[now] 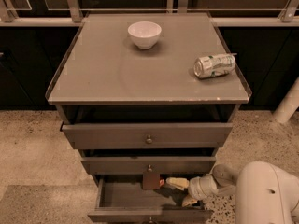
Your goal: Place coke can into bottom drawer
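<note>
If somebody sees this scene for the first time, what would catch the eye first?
Probably the robot's gripper, reaching from the right into the open bottom drawer of the grey cabinet. Next, on the cabinet top, the white bowl near the back and a silver-and-green can lying on its side by the right edge.

coke can (pixel 161 182): only a red sliver shows under middle drawer (pixel 117 164) | gripper (pixel 176 192): in bottom drawer (pixel 121 214), right side, fingers apart | bottom drawer: front and knob cut by lower edge | brown flap (pixel 150 181): unidentifiable | robot body (pixel 266 195): cut at corner
</note>
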You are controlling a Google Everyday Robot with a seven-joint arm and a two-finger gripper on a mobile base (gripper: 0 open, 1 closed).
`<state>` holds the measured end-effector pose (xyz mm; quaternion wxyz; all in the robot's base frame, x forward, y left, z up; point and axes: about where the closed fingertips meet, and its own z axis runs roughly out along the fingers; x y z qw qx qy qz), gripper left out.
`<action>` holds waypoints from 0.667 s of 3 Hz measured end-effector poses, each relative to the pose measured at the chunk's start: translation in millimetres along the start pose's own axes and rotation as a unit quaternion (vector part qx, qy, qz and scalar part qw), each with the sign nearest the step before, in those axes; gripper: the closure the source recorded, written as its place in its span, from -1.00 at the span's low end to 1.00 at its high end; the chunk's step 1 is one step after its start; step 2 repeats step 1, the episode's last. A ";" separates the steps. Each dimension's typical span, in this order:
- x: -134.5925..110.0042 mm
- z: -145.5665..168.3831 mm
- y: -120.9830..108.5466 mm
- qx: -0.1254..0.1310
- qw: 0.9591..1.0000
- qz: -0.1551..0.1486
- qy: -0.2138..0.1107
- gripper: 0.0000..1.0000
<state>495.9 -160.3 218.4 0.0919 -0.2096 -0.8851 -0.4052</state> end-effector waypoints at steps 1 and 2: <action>0.0 0.0 0.0 0.000 1.000 0.000 0.000 -1.00; 0.0 0.0 0.0 0.000 1.000 0.000 0.000 -1.00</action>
